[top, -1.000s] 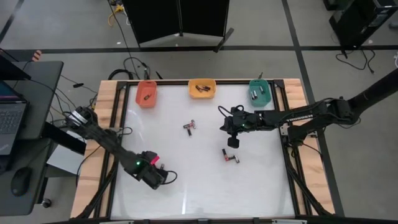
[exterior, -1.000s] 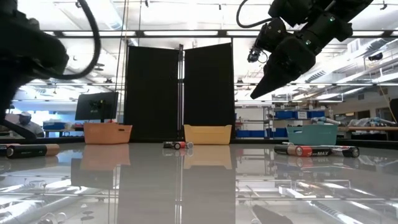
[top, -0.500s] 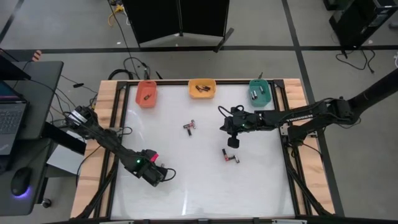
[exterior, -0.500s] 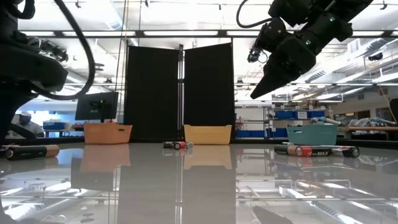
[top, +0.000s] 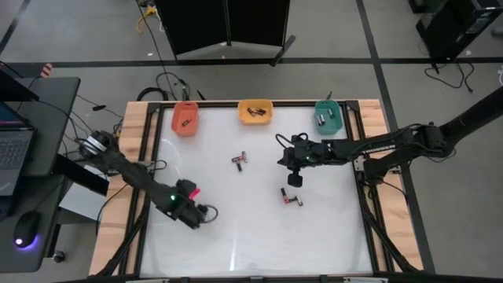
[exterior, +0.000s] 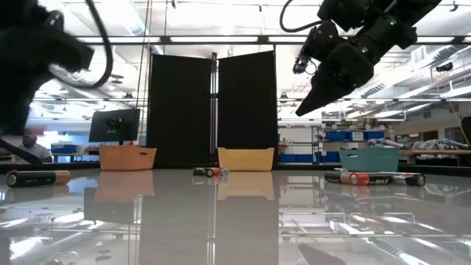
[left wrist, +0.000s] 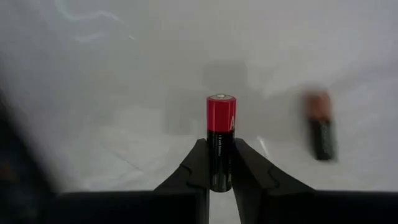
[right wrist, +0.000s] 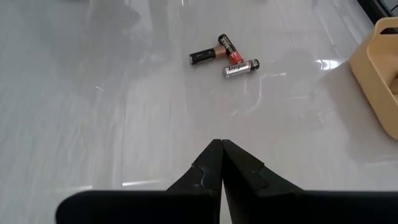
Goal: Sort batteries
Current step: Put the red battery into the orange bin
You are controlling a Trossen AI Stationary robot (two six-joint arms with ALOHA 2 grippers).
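Left wrist view: left gripper (left wrist: 221,163) clamped on 1 red-topped dark cylindrical battery (left wrist: 221,138), lower end visible; right gripper (right wrist: 222,155) together, empty.

Glossy white table (top: 251,228), wooden edges (top: 126,157)

Bright, even ceiling strip lights fill the room. The glossy counter (exterior: 221,213) mirrors them as pale streaks and glare patches. Beyond the left claw (left wrist: 221,163), a lying battery (left wrist: 322,127) is blurred, as is the dark arm edge beside it.
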